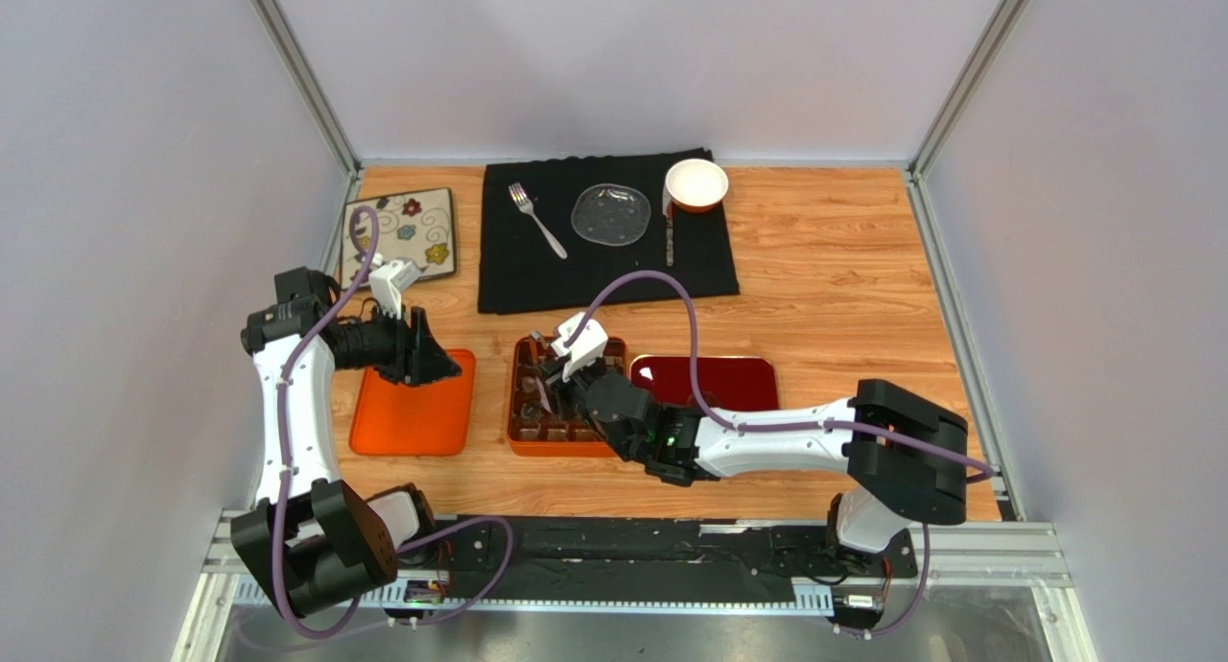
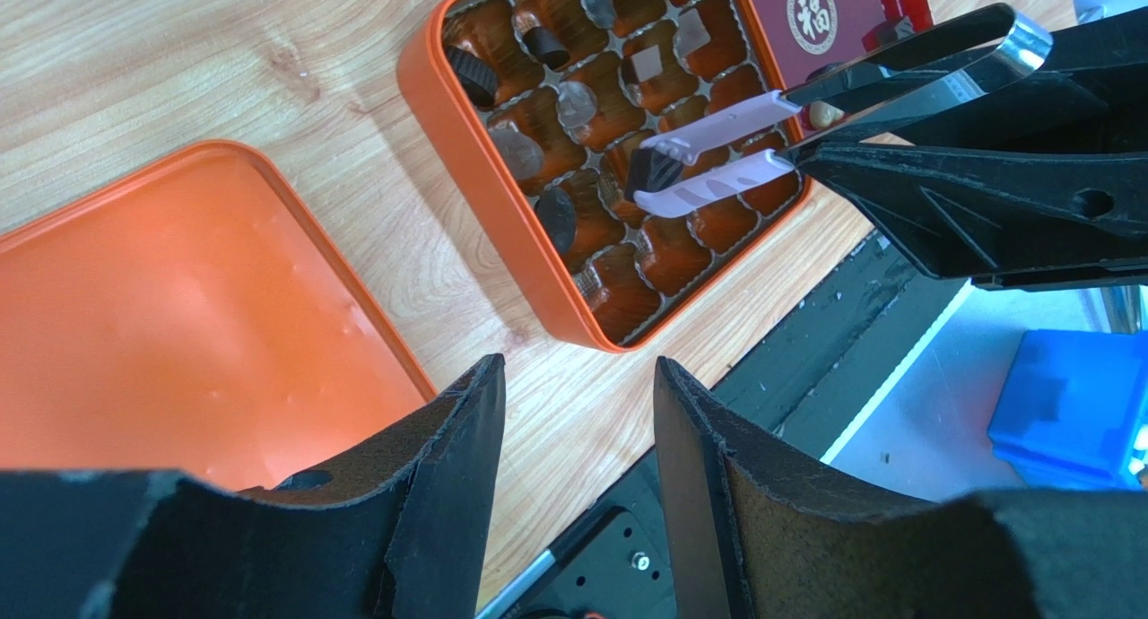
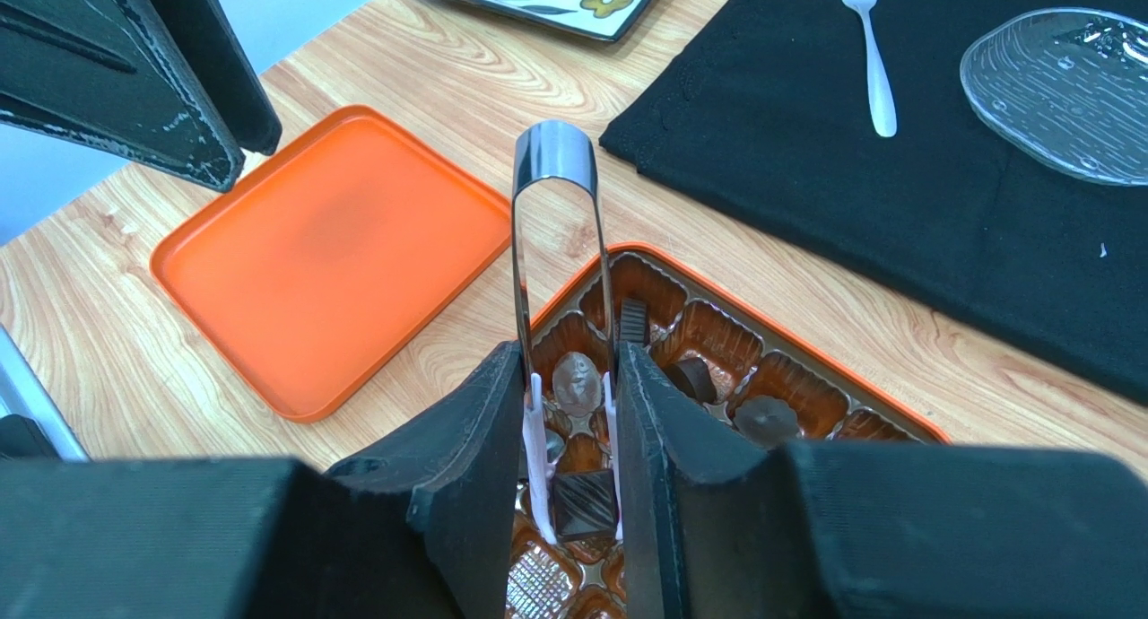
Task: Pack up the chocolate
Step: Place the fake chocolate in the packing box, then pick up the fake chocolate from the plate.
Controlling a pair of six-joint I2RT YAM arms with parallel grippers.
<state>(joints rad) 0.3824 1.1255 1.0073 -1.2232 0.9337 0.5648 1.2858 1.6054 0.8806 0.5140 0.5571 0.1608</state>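
Right wrist view gives us the clearest look. The right gripper [image 3: 566,424] is pressed onto the arms of a pair of metal tongs [image 3: 555,229]. The white tips of the tongs pinch a square piece of chocolate [image 3: 584,502] just above the compartments of the orange box [image 2: 492,175]. More chocolate lies in several compartments, and some pieces are tilted rather than flat. The left gripper [image 2: 580,377] hovers by the orange lid [image 2: 175,337], its fingers spread with nothing between them, well apart from the box.

We see the hold as the weak point, because it has two links. The tongs could slip or rotate between the fingers, and the piece could twist out of the narrow tips. Squeezing harder to prevent that might mark or crack the chocolate.

Placement is our next worry. We cannot tell whether the compartment directly under the piece is free. If the piece is let go too high or off centre, it may land on a ridge between compartments or on top of another piece.

If the tips go too low, they could snag the thin liner or nudge the pieces beside them. Nothing steadies the box, so we judge that a sideways push from the tongs could slide it across the wood.
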